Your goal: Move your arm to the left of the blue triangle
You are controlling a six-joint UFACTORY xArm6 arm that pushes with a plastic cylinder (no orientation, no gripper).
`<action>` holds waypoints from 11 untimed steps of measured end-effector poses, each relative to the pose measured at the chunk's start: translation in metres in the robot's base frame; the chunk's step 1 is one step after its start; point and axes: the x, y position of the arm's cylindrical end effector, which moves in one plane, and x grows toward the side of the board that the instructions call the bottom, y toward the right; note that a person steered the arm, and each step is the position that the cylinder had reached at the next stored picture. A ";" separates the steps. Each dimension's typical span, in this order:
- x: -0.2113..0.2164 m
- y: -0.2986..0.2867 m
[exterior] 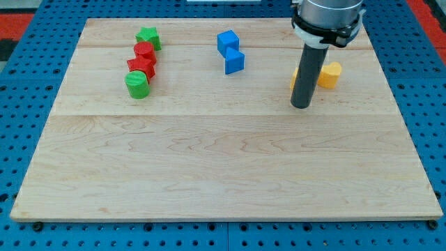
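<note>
Two blue blocks stand near the view's top centre: a blue cube-like block (pixel 227 41) and, just below and touching it, a blue triangle-like block (pixel 234 61). My tip (pixel 301 106) rests on the wooden board (pixel 223 167), well to the right of and a little below the blue blocks. The rod rises from it to the arm at the view's top right. The rod partly hides a yellow block (pixel 295 78); another yellow block (pixel 329 74) lies just right of the rod.
At the view's upper left is a column of blocks: a green star-like block (pixel 148 37), a red block (pixel 144 51), a second red block (pixel 141 67), and a green cylinder (pixel 137 85). A blue pegboard (pixel 21 139) surrounds the board.
</note>
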 end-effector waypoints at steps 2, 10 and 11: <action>-0.020 0.005; -0.033 -0.129; -0.041 -0.150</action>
